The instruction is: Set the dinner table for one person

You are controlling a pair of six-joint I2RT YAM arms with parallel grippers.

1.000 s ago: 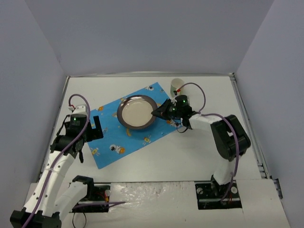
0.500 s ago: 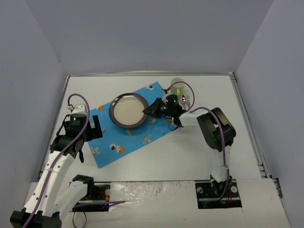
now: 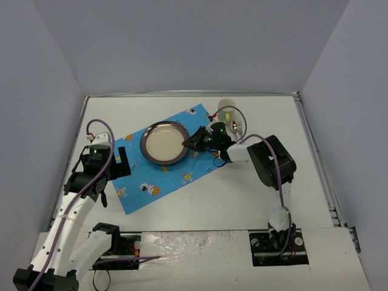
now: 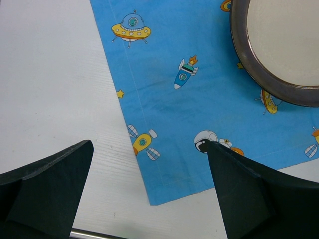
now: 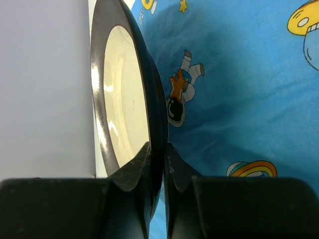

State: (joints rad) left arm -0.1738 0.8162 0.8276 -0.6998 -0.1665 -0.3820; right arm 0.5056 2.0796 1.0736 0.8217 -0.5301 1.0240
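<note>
A round plate with a dark metallic rim and cream centre lies on the blue cartoon-print placemat on the white dinner table. My right gripper is shut on the plate's right rim; the right wrist view shows the rim pinched between both fingers. My left gripper is open and empty, hovering at the placemat's left edge; in the left wrist view the placemat's corner lies between its fingers and the plate shows at upper right.
A pale cup stands at the back, behind the right gripper. A metal fork or spoon lies just right of the right wrist. Grey walls enclose the table on three sides.
My right gripper has carried the plate leftward along the placemat, from about its middle to slightly left of it; in the last half second it barely moved. The left arm has stayed still.
</note>
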